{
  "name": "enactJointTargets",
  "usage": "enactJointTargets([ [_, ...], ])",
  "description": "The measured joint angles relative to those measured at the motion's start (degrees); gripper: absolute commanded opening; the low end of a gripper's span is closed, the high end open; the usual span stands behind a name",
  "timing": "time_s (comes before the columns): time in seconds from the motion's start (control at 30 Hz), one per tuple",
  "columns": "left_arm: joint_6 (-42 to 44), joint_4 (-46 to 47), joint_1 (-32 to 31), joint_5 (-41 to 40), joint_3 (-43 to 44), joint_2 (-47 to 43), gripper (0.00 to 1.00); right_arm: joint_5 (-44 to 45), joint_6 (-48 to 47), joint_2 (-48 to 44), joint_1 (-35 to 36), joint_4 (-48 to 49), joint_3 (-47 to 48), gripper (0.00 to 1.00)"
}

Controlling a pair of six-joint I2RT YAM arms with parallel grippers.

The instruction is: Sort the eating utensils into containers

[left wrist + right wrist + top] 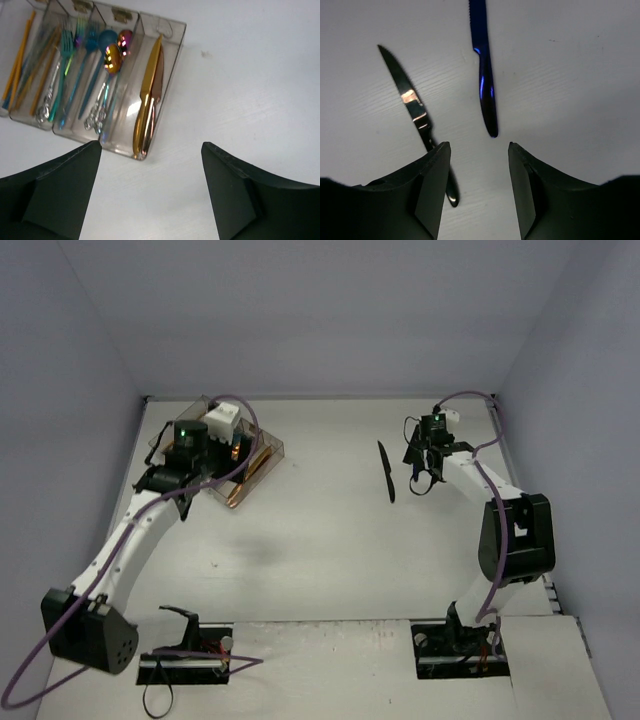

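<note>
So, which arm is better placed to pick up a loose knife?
Right. The right end effector is open and close to the blue knife and black knife; the left end effector is by the tray.

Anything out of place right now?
Yes: a blue knife and a dark knife lie loose on the table below the open right hand, outside the tray. Nothing else stands out.

Mirror-glossy metal blue knife [485, 85] and black knife [413, 104]; smooth clear-plastic tray [172, 51].
</note>
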Motion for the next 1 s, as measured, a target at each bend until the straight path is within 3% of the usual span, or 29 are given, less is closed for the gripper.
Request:
enactJointTargets([
  [0.17,-2.84,2.13,-0.10,-1.43,-9.79,-7.42,0.85,0.12,-1.06,9.69,-4.05,-0.34,6.67,0.46],
  [0.43,-4.66,3.30,-0.20,-6.43,-10.59,-7.67,0.85,-0.53,-4.67,21.60,-5.69,-1.24,15.76,0.40],
  [1.0,-5.69,3.49,-0.53,-7.43,-10.57,-6.30,0.85,-2.05,-7.51,28.56,-5.65,0.12,22.19,0.35],
])
